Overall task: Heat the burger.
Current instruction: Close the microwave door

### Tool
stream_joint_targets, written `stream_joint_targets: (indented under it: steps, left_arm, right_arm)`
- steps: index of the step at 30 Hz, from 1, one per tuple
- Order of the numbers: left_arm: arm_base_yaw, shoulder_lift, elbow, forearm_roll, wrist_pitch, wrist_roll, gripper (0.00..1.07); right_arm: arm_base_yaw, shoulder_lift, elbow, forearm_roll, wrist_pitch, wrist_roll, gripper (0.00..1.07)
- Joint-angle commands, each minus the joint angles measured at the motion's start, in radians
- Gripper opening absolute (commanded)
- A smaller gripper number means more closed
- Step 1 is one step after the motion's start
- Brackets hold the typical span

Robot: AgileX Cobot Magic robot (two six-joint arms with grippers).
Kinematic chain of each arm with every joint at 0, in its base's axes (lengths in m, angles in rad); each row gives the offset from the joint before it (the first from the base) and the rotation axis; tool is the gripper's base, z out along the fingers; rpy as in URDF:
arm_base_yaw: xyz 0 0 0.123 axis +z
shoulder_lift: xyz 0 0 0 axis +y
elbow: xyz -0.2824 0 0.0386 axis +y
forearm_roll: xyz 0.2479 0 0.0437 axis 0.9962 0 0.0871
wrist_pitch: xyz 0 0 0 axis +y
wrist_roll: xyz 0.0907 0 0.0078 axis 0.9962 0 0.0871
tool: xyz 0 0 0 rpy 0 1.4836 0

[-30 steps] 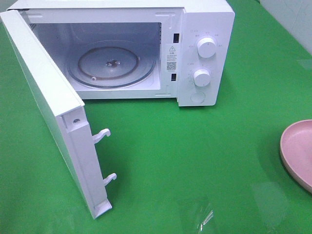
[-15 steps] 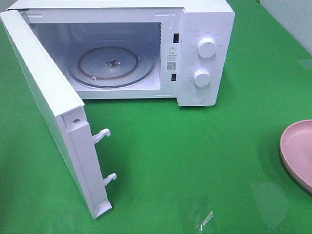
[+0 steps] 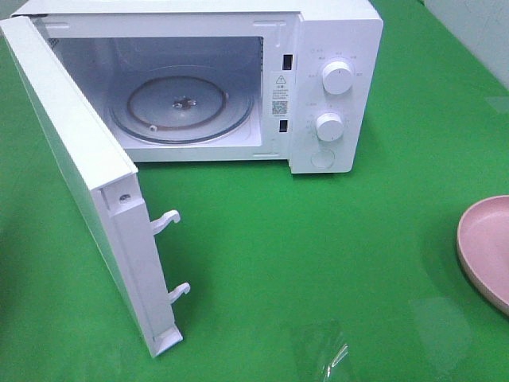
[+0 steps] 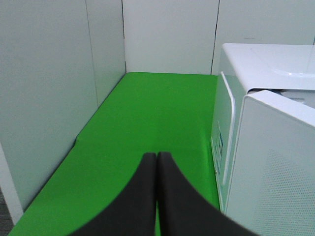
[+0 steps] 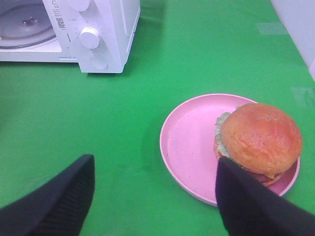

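from the high camera, the microwave (image 3: pixel 238 79) sat at twelve o'clock with its door (image 3: pixel 79 183) swung wide toward nine, the glass turntable (image 3: pixel 181 107) bare inside. two knobs (image 3: pixel 334 99) sat on the control panel with faint markings too small to read; a warning sticker (image 3: pixel 281 87) with a triangle and a code square was on the frame, its print unreadable. a pink plate (image 3: pixel 485 247) peeked in at three o'clock. neither arm showed here.

in the left wrist view, the left gripper (image 4: pixel 156 162) had its jaws pressed together, holding nothing, beside the microwave's side wall.

in the right wrist view, the right gripper (image 5: pixel 155 182) stood with jaws spread wide and empty, above the green table (image 5: pixel 123 113). the burger (image 5: pixel 258 140) sat on the plate toward its far-right edge, not centred between the fingers.

likely risk: a descent from here could land one finger on the bun or plate rim, tipping the plate or squashing the burger. the open door could also be clipped on the way in.
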Motion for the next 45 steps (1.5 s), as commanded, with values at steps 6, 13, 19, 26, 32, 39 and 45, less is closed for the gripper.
stream_joint_targets:
  steps: [6, 13, 19, 26, 32, 39, 45]
  left_arm:
    - [0.001, 0.240, 0.000, 0.275, -0.285, -0.181, 0.00]
    - [0.001, 0.443, -0.054, 0.408, -0.422, -0.280, 0.00]
    - [-0.035, 0.528, -0.096, 0.444, -0.429, -0.330, 0.00]
    - [-0.137, 0.607, -0.126, 0.405, -0.430, -0.280, 0.00]
    - [-0.192, 0.647, -0.128, 0.392, -0.451, -0.268, 0.00]
    - [-0.252, 0.702, -0.160, 0.382, -0.451, -0.267, 0.00]
    - [-0.318, 0.744, -0.227, 0.363, -0.432, -0.267, 0.00]
  right_arm:
    - [-0.005, -0.024, 0.001, -0.005, -0.014, 0.008, 0.69]
    - [-0.005, -0.024, 0.001, -0.005, -0.014, 0.008, 0.69]
    - [-0.005, -0.024, 0.001, -0.005, -0.014, 0.008, 0.69]
    - [-0.005, -0.024, 0.001, -0.005, -0.014, 0.008, 0.69]
    - [-0.005, -0.024, 0.001, -0.005, -0.014, 0.008, 0.68]
    - [-0.005, -0.024, 0.001, -0.005, -0.014, 0.008, 0.68]
    - [-0.005, -0.024, 0.001, -0.005, -0.014, 0.008, 0.68]
